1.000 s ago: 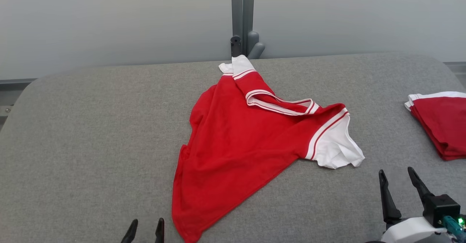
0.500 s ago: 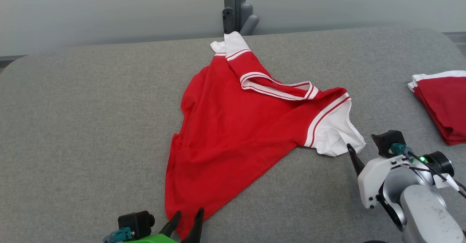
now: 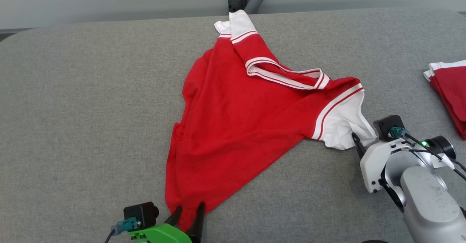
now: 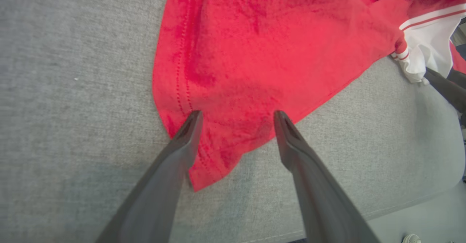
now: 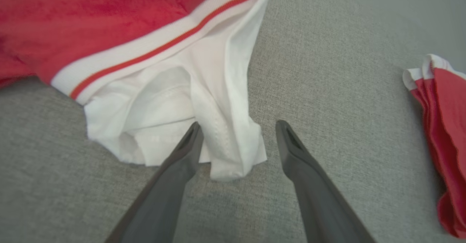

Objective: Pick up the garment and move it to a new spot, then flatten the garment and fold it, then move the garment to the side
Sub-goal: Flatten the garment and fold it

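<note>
Crumpled red white-sleeved garment (image 3: 233, 123) mid-table (image 3: 72, 108), unfolded

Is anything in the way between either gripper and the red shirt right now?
Nothing visible does. The left gripper stands open over the near corner of the red shirt. The right gripper stands open at its white sleeve.

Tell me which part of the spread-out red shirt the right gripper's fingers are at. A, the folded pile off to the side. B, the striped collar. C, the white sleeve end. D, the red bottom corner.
C: in the right wrist view the right gripper stands open at the end of the white sleeve, while the left gripper is the one at the red bottom corner.
</note>
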You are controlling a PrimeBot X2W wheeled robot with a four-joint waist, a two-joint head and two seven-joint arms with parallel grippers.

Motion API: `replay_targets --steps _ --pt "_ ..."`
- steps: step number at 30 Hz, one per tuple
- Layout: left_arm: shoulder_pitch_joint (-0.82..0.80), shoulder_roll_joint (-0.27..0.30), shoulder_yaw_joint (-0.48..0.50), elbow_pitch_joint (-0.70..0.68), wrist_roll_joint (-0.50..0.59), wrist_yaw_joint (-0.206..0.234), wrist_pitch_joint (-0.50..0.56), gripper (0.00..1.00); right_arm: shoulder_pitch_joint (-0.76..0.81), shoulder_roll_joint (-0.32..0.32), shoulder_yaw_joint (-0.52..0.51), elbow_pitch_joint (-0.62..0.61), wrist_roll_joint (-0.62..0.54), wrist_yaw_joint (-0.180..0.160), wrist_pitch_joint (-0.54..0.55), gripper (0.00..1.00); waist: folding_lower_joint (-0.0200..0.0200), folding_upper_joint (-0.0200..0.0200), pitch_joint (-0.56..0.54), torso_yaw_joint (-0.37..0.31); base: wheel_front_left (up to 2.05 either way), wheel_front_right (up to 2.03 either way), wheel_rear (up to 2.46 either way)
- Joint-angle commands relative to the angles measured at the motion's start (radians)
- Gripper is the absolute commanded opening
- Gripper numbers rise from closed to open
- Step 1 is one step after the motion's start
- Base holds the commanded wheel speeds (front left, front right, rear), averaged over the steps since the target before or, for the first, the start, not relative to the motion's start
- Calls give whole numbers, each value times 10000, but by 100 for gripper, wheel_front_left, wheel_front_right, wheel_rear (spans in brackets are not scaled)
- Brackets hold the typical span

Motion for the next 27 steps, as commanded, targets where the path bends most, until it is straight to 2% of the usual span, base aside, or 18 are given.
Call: replay_targets --steps 1,8,11,18,23,24,25,26,27 --pt "-114 63 42 12 10 55 -65 100 -155 -25 30 136 -66 -16 -110 100 0 0 46 -6 0 0 0" --pt "464 345 213 -577 341 663 -95 100 -471 -2 230 802 39 -16 -435 100 0 0 110 23 0 0 0" --pt "720 293 287 -727 75 840 26 100 -570 -24 343 1002 103 -16 -511 100 0 0 132 77 0 0 0" --pt "448 132 -58 -484 -435 593 274 100 -826 -39 655 1324 194 -16 -607 100 0 0 168 150 0 0 0" --pt "70 65 -212 204 -639 480 262 100 -984 -12 1054 1567 381 -12 -590 100 0 0 231 80 0 0 0" --pt "-35 54 -252 354 -675 404 234 100 -1001 -33 1155 1621 450 -9 -580 96 0 0 250 69 0 0 0" --pt "-117 37 -256 518 -844 303 220 100 -1026 -65 1216 1668 528 -9 -642 64 0 0 263 60 0 0 0" --pt "-192 22 -259 692 -1007 202 197 38 -1050 -91 1220 1741 644 -9 -648 15 0 0 274 52 0 0 0" --pt "-282 9 -261 854 -1177 96 159 0 -1073 -144 1251 1834 703 -10 -650 0 0 0 279 39 0 0 0"
